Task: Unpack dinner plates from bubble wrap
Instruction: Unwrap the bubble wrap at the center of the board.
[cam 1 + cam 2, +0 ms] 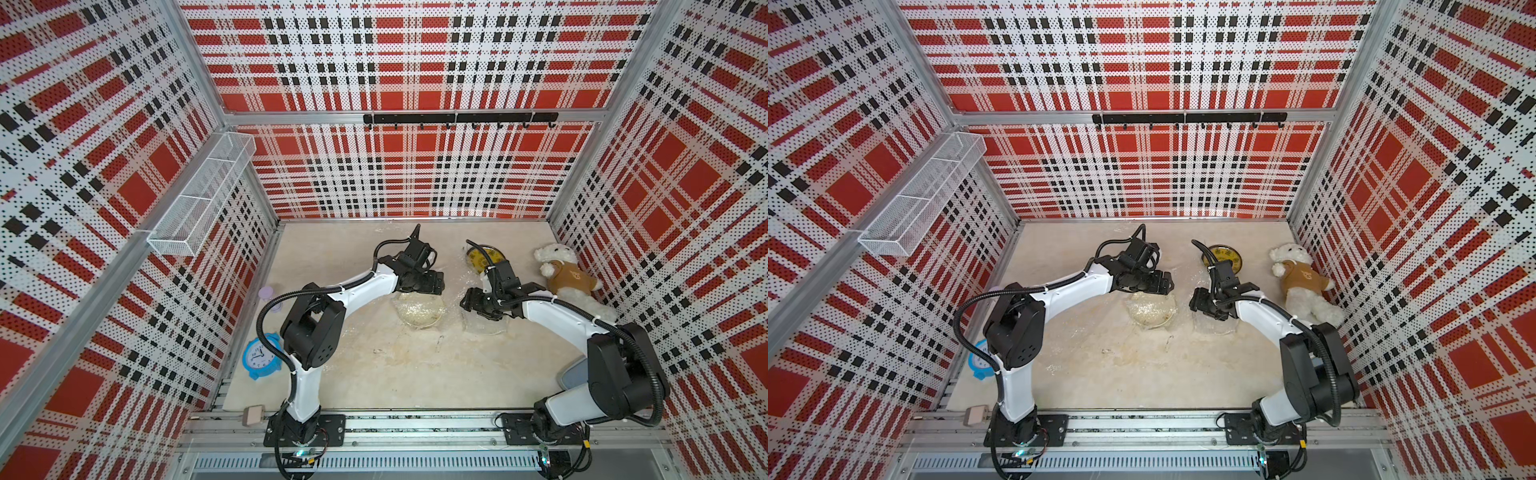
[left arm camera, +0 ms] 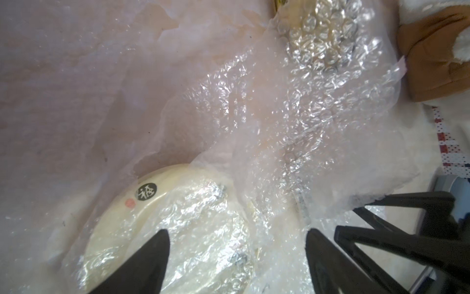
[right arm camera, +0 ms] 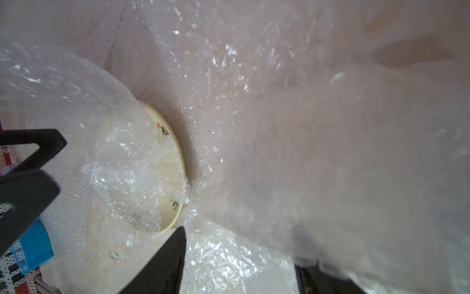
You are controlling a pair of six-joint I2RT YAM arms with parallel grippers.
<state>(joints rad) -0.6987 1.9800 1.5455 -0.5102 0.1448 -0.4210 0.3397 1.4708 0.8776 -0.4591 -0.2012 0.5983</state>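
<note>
While the left claw point(image 2: 237, 230) hung open over a cream plate point(image 2: 142, 219) half covered in bubble wrap point(image 2: 292, 114), the right claw point(image 1: 468, 306) beside it was partly buried in wrap, its grip impossible to tell. Farther back lay a yellow plate point(image 1: 482, 257) with a dark rim.

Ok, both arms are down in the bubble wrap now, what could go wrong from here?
1. Bubble wrap lies crumpled over the cream plate under the open left gripper; a pull could drag or tip the plate.
2. Wrap drapes over the right gripper, hiding one finger, so a blind grab is likely.
3. The two grippers sit close together and might collide.
</note>
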